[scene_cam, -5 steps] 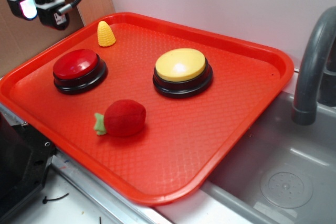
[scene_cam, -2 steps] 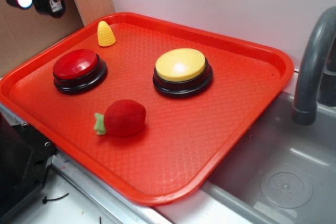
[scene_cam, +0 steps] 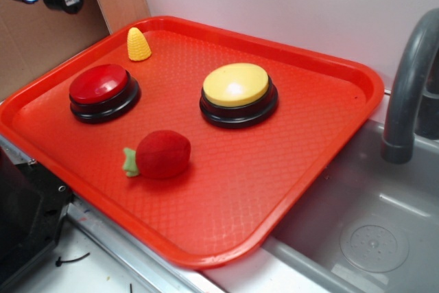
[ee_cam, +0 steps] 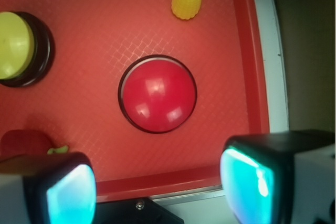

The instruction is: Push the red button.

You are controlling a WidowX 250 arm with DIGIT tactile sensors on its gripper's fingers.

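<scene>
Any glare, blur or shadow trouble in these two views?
Exterior view: sharp, evenly lit; soft glare on the yellow button and red button; strawberry casts a faint shadow on the tray. Wrist view: red button shows small highlights; the glowing finger pads are close and blurred.

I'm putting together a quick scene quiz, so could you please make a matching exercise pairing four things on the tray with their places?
Things:
1. red button
2. yellow button
3. corn
4. strawberry

Places:
A. far left corner of the tray
B. nearest the front edge
C. middle of the tray
D. left side, in front of the corn

Pairs: 1-D, 2-C, 3-A, 4-B
</scene>
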